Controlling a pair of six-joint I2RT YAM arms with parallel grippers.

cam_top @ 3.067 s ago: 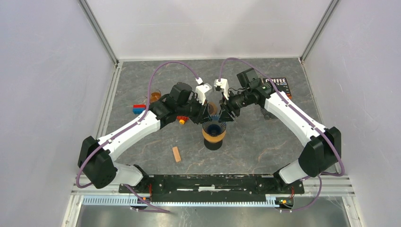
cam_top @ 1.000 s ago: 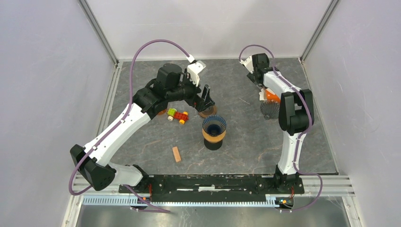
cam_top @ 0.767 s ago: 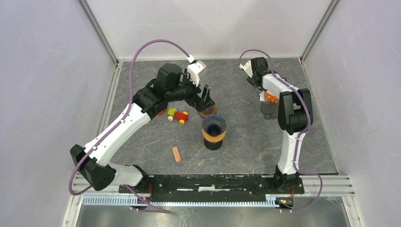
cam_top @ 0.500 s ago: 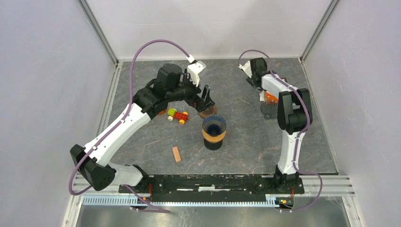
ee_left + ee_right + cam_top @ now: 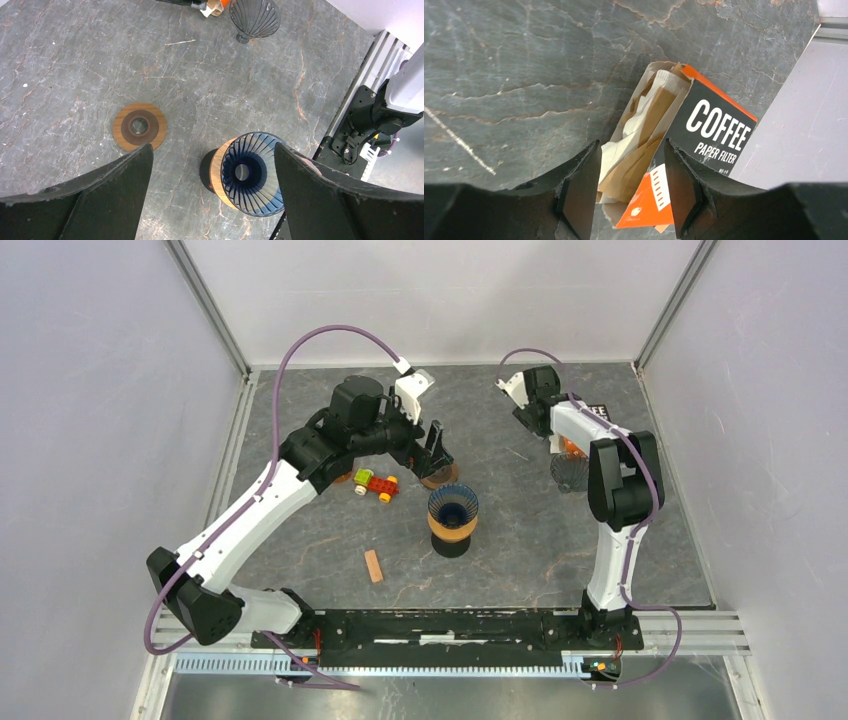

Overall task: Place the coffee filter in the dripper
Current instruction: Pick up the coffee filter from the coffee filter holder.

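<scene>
Right gripper (image 5: 631, 146): jaws about half open, set to either side of the stack of paper filters (image 5: 644, 115). Nothing pinched as far as the wrist view shows; whether the fingertips touch paper cannot be told.

Filters sit in the torn-open COFFEE PAPER FILTER box (image 5: 716, 127), which lies flat on the table (image 5: 514, 60) at its far right corner, near the wall. Brown and white sheets are mixed and a little crumpled.

Left gripper (image 5: 212, 148): jaws at full spread, empty, hanging high over the blue ribbed dripper (image 5: 247, 172). Dripper stands upright mid-table on its wooden collar, bowl bare, well apart from the box. A loose wooden ring (image 5: 139, 126) lies just beside it. A second, grey glass dripper (image 5: 255, 16) stands near the box.

Progress: early. No filter drawn yet. Pick, carry and seating in the bowl all remain.

Orientation: in the right wrist view the stack's long axis runs upper right to lower left, across the jaws' closing line. This looks favourable for a pinch on the edges. Which end is the narrow one cannot be made out.
</scene>
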